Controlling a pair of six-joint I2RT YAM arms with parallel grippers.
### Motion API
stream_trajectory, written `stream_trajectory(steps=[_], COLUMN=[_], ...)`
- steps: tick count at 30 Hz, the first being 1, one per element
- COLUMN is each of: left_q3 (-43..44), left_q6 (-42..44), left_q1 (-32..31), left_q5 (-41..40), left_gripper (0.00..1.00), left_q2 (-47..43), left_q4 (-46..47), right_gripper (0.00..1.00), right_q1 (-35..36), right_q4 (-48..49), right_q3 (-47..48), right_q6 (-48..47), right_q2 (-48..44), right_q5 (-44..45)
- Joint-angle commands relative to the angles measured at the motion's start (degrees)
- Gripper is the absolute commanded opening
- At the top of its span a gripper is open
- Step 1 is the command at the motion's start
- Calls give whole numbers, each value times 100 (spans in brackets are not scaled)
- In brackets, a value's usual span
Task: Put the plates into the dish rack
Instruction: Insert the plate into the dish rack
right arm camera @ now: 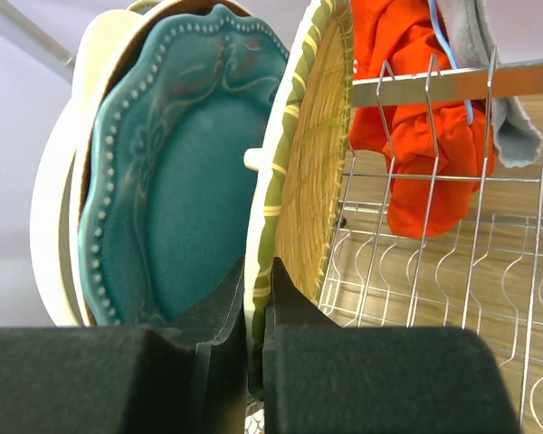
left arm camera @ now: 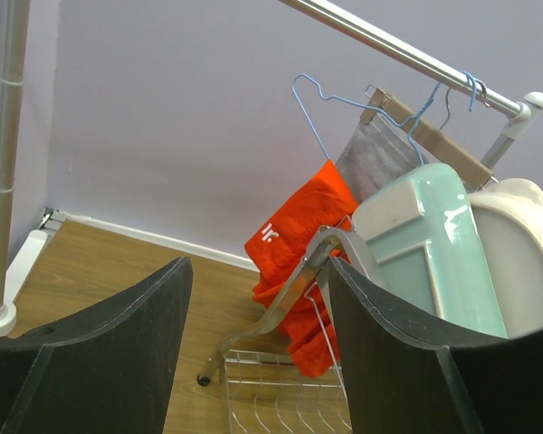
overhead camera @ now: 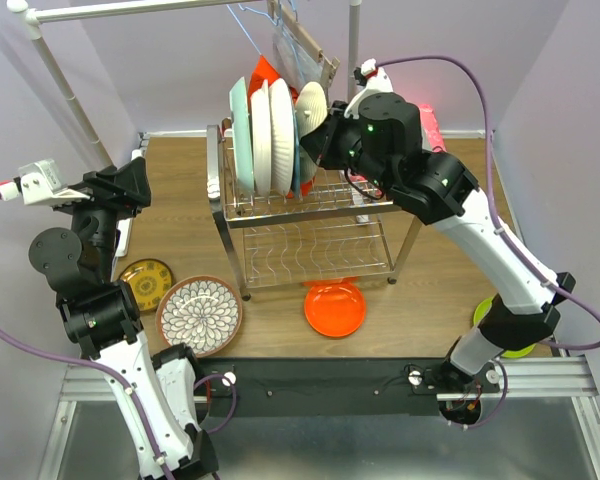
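My right hand [right arm camera: 253, 298] pinches the rim of the tan plate [right arm camera: 312, 172], which stands in the dish rack [right arm camera: 452, 271] at mid-frame. If I let go crooked, it could tip onto the teal plate [right arm camera: 176, 208] just left of it. My left hand [left arm camera: 253, 271] is open. A red cloth [right arm camera: 416, 108] hangs upper right, behind the dish rack.

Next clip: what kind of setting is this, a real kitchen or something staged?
Probably a staged lab cell, not a kitchen: plain lilac walls box in a wooden table, where a dish rack and a clothes rail stand together.
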Motion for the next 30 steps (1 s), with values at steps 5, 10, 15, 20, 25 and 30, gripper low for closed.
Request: stream_trajectory(steps=[5, 10, 15, 20, 25, 30], left_q3=[-133, -151, -168, -177, -159, -186], left_q6=[-31, -66, -22, 13, -57, -75], left_q1=[-3, -12, -12, -12, -3, -12], left_q5=[-11, 16, -11, -19, 42, 33], left_gripper=[70, 70, 71, 70, 70, 70], left_q2=[-62, -53, -88, -89, -36, -53], left_q4=[162, 206, 136, 100, 179, 197], right_gripper=[1, 1, 1, 1, 1, 1], right_q1=[77, 77, 68, 77, 191, 314], right_q4=[-16, 2, -7, -7, -16, -7], right_q3=[728, 589, 325, 184, 184, 271], right_q6=[-430, -439, -324, -368, -447, -535], right_q2=[70, 9, -9, 17, 105, 211], right_q5=[477, 538, 424, 450, 590, 749])
